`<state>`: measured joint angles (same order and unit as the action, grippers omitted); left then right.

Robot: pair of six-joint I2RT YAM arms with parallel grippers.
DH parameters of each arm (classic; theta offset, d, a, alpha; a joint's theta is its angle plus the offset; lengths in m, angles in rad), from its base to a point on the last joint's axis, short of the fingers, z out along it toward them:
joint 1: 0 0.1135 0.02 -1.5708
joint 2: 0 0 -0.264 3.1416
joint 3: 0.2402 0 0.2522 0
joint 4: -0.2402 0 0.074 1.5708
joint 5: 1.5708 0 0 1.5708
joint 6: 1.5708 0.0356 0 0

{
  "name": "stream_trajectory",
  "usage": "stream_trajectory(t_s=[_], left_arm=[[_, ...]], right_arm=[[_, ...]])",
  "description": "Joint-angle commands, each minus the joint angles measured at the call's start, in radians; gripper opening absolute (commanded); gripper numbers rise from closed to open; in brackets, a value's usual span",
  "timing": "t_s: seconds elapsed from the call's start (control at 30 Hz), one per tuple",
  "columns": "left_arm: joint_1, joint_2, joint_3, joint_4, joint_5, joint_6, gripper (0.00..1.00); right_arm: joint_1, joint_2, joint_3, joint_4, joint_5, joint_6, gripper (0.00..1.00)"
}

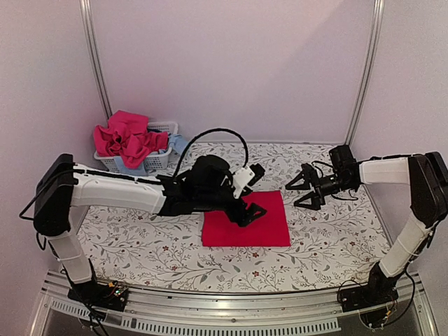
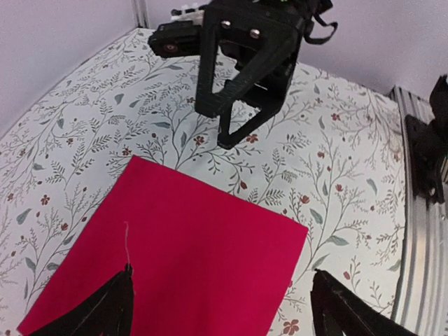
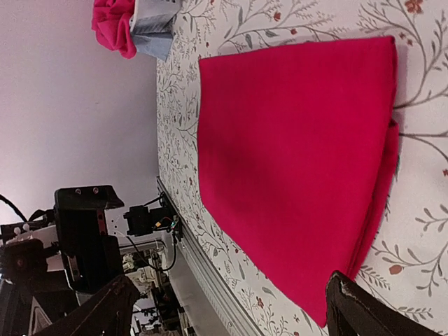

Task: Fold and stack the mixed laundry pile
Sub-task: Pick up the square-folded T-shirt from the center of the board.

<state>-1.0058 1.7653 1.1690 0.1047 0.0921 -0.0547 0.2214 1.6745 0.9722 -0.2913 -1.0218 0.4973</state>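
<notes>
The folded red cloth (image 1: 269, 227) lies flat in the middle of the table (image 1: 336, 241), the laundry pile (image 1: 126, 136) heaped in the white basket (image 1: 159, 162) back left, while the left gripper (image 2: 223, 271) hovers over the cloth, fingers spread, and the right gripper (image 1: 292, 196) waits beside it, likewise spread.

One folded red cloth (image 1: 266, 222), one white basket (image 1: 159, 162)

No text could be read, no label, brand, number or sign was legible on anything in the three views, only a leaf-and-flower print.
</notes>
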Motion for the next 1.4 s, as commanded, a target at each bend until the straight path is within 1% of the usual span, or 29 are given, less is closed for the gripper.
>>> stream_trajectory(t_s=[0.0,0.2,0.27,0.37,0.4,0.57,0.73,0.77,0.83,0.87,0.9,1.0,1.23,1.37], left_arm=[[-0.097,0.131,0.079,-0.043,-0.089,0.231,0.82],[-0.194,0.303,0.211,-0.057,-0.103,0.348,0.51],[-0.212,0.349,0.248,-0.063,-0.111,0.385,0.45],[-0.224,0.405,0.296,-0.08,-0.1,0.402,0.37],[-0.227,0.423,0.302,-0.083,-0.078,0.403,0.36],[-0.231,0.473,0.31,-0.1,-0.06,0.419,0.33],[-0.227,0.509,0.306,-0.1,-0.065,0.4,0.33],[-0.224,0.511,0.308,-0.097,-0.073,0.388,0.3],[-0.215,0.505,0.32,-0.098,-0.077,0.361,0.15],[-0.212,0.494,0.326,-0.09,-0.085,0.351,0.04],[-0.21,0.478,0.325,-0.072,-0.089,0.345,0.0],[-0.207,0.438,0.329,-0.031,-0.09,0.338,0.0],[-0.185,0.387,0.335,-0.006,-0.117,0.297,0.0],[-0.177,0.373,0.333,-0.002,-0.118,0.286,0.0]], right_arm=[[-0.04,-0.043,-0.1,-0.03,0.029,0.011,0.94],[-0.059,-0.043,-0.191,-0.003,0.031,0.029,0.94],[-0.062,-0.038,-0.215,0.017,0.03,0.044,0.94],[-0.063,-0.029,-0.239,0.037,0.02,0.062,0.94],[-0.062,-0.027,-0.244,0.04,0.02,0.065,0.94],[-0.062,-0.024,-0.26,0.051,0.017,0.066,0.94],[-0.063,-0.003,-0.279,0.067,0.004,0.063,0.94],[-0.063,0.0,-0.283,0.069,0.005,0.061,0.94],[-0.062,0.004,-0.295,0.071,0.007,0.057,0.94],[-0.062,0.005,-0.304,0.075,0.007,0.055,0.94],[-0.062,0.006,-0.313,0.088,0.0,0.057,0.94],[-0.058,0.026,-0.336,0.143,-0.033,0.089,0.92],[-0.01,0.097,-0.335,0.313,-0.082,0.209,0.91],[0.035,0.143,-0.304,0.341,-0.094,0.243,0.91]])
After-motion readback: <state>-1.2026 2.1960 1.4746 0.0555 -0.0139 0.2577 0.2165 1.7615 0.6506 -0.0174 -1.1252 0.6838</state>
